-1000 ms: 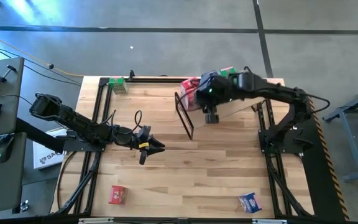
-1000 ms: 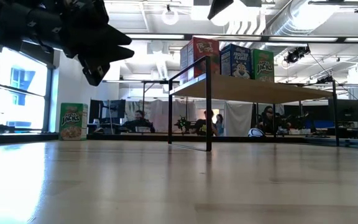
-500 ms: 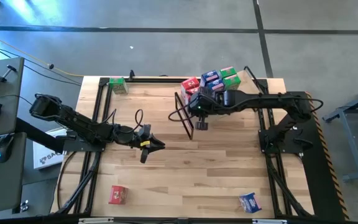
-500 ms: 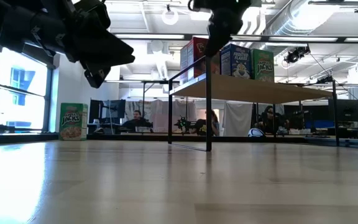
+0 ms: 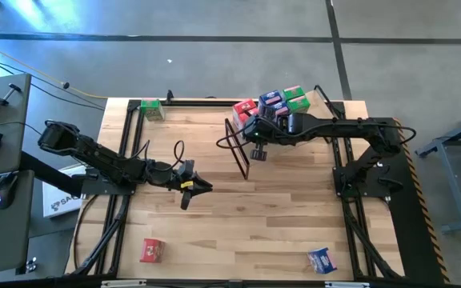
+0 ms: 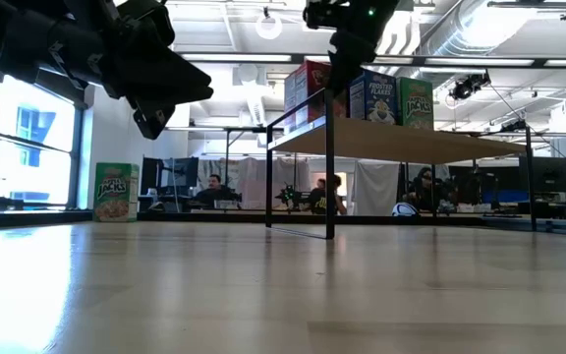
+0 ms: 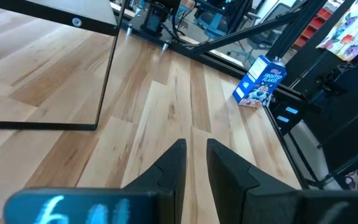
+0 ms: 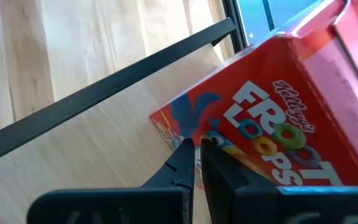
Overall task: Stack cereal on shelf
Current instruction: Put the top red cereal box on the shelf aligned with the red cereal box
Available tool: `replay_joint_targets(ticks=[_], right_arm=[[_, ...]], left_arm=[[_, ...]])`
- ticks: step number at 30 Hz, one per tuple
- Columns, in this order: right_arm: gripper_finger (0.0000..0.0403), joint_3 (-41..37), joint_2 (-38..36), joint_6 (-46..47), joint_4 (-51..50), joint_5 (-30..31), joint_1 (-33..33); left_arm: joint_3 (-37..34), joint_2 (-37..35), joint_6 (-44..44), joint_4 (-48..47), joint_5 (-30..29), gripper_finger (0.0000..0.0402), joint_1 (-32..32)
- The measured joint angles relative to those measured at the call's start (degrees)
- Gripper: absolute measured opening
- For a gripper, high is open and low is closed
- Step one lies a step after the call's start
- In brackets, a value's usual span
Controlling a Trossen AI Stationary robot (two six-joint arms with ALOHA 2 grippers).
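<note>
Red (image 5: 246, 107), blue (image 5: 271, 99) and green (image 5: 296, 98) cereal boxes stand on the shelf (image 5: 238, 152), a plywood board (image 6: 391, 141) on a black frame. In the low view they show as red (image 6: 317, 90), blue (image 6: 373, 96) and green (image 6: 416, 102). My right gripper (image 5: 256, 152) is shut and hangs by the shelf's left end (image 6: 347, 44). In its wrist view the fingertips (image 8: 196, 152) point at the red Froot Loops box (image 8: 278, 130); I cannot tell whether they touch it. My left gripper (image 5: 194, 188) is slightly open and waits above the table's middle-left (image 7: 194, 152).
Loose boxes stand on the table: a green one (image 5: 152, 110) at the far left corner, a red one (image 5: 151, 250) near the front left, and a blue one (image 5: 321, 259) near the front right (image 7: 261, 81). People sit in the room behind (image 6: 214, 187).
My right gripper has come off the top of the shelf, moving toward the table's left and down to the shelf's left end, and the arm has stretched out lower, uncovering the boxes on the shelf. The boxes have stayed in place.
</note>
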Motion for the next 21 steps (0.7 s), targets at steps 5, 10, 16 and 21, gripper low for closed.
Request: replay_joint_targets(ticks=[5, 10, 16, 21], right_arm=[[0.0012, 0.0, -2.13, 0.0, -0.09, 0.14, 1.52], [0.0012, 0.11, -5.89, 2.28, 3.53, -3.86, 4.01], [0.0012, 0.13, -3.83, 5.02, 13.04, -5.51, 5.95], [0.0012, 0.13, -0.16, 4.08, 16.06, 2.53, 6.11]], left_arm=[[0.0, 0.0, 0.02, -0.09, -0.02, 0.0053, 0.0], [0.01, 0.0, -1.4, -1.64, 0.01, 0.0053, 0.56], [0.02, 0.0, -2.04, -2.38, -0.1, 0.0053, 2.57], [0.02, 0.0, -2.07, -2.44, -0.07, 0.0053, 3.39]])
